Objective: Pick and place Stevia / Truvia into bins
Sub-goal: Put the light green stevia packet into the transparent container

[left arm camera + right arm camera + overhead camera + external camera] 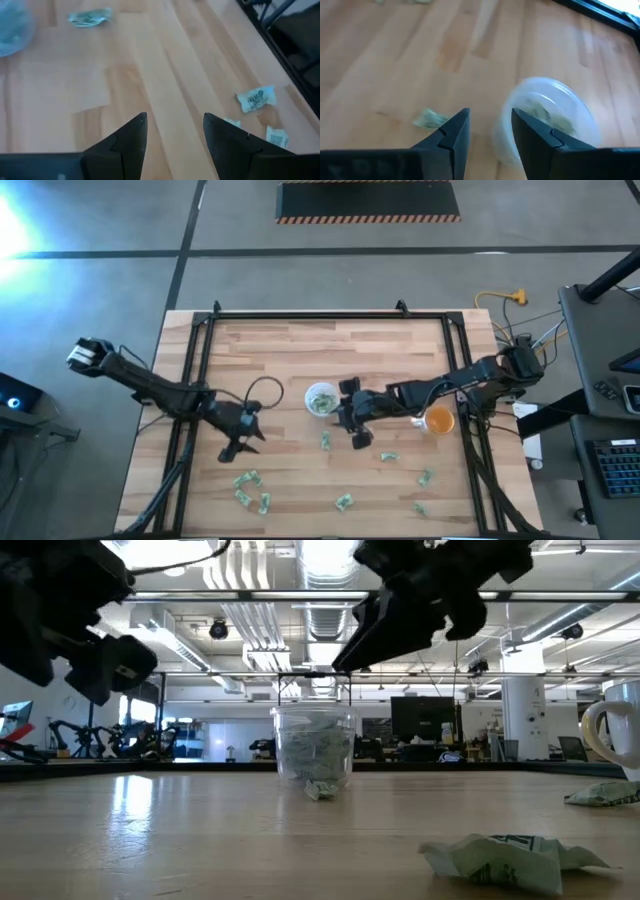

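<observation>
The bin, a small translucent cup [321, 399] [314, 750] [550, 120], stands upright mid-table with Stevia packets inside. My right gripper [352, 420] [490, 125] hovers open just to its right, above the table, with nothing between the fingers. More green-and-white packets lie flat on the wood: one [326, 441] [429, 119] on the cup's near side, others [389, 457] [344, 501] toward the near edge. My left gripper [240, 438] [175, 120] is open and bare, left of the cup, above a cluster of packets [246, 478] [256, 98].
A white mug [439, 420] stands right of the bin under the right arm. A black frame [330, 317] runs along the table's far and side edges. Bare wood lies between the cup and the far edge. A crumpled packet [510, 855] lies near the low camera.
</observation>
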Controlling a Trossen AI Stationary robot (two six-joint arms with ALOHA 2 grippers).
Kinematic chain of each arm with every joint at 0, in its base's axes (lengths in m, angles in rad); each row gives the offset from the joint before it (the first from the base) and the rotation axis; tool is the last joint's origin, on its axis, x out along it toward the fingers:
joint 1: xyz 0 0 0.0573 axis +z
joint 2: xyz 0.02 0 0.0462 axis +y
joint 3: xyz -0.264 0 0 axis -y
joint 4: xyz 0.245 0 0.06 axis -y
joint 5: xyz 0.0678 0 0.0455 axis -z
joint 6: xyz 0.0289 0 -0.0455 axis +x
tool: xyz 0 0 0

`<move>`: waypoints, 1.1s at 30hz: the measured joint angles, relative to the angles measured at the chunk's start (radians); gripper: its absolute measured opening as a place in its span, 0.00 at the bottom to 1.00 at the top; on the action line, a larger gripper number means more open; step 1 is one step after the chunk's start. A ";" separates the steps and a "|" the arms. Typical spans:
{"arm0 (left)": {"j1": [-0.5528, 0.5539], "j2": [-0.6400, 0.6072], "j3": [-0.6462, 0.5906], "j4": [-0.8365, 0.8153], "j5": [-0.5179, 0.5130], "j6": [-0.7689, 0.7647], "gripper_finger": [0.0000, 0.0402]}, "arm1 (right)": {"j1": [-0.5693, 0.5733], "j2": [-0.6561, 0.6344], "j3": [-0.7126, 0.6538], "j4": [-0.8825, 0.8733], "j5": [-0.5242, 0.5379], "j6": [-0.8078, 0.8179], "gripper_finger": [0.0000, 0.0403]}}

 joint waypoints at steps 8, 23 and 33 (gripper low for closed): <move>-0.235 0.126 0.031 0.044 -0.147 -0.111 0.44 | 0.095 -0.005 -0.003 -0.052 0.001 0.057 0.30; -0.354 0.406 0.040 0.205 -0.209 -0.205 0.44 | 0.110 -0.006 -0.007 -0.056 0.004 0.105 0.25; -0.355 0.443 0.061 0.197 -0.174 -0.231 0.44 | 0.110 -0.006 -0.017 -0.070 0.004 0.113 0.23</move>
